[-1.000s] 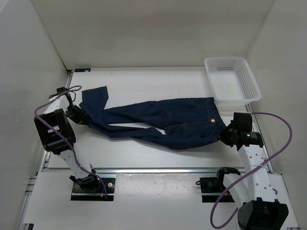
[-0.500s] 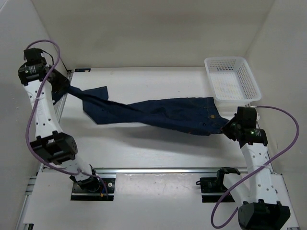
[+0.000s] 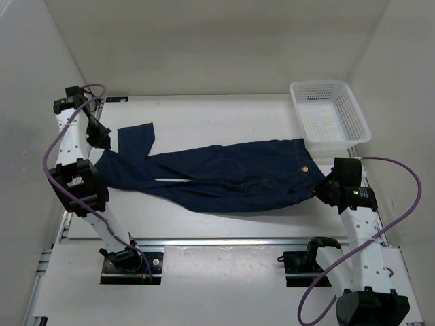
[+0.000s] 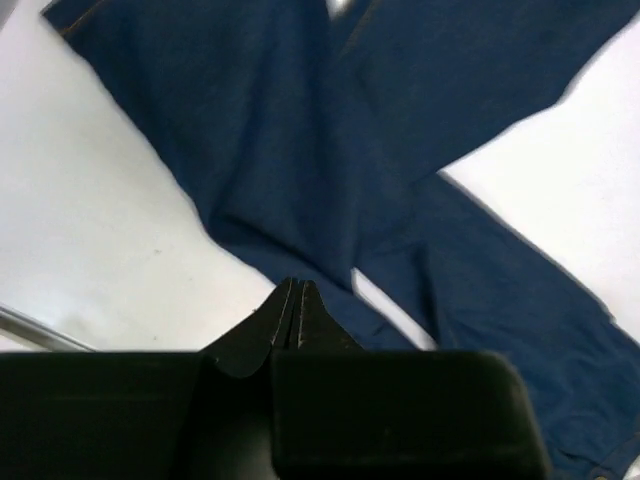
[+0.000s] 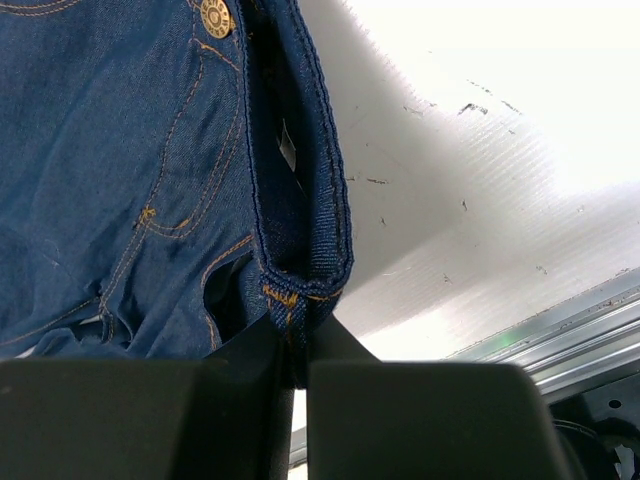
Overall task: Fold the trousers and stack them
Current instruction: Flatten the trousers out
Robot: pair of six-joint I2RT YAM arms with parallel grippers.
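The long dark blue denim jeans (image 3: 231,173) lie stretched across the white counter (image 3: 204,119). The right gripper (image 5: 290,345) pinches their waistband in its jaws. The left gripper (image 4: 295,302) has its jaws pressed together over the legs.

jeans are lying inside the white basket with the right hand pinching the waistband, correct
No: the jeans lie stretched out on the table, outside the white basket, as the top view shows. The right hand does pinch the waistband.
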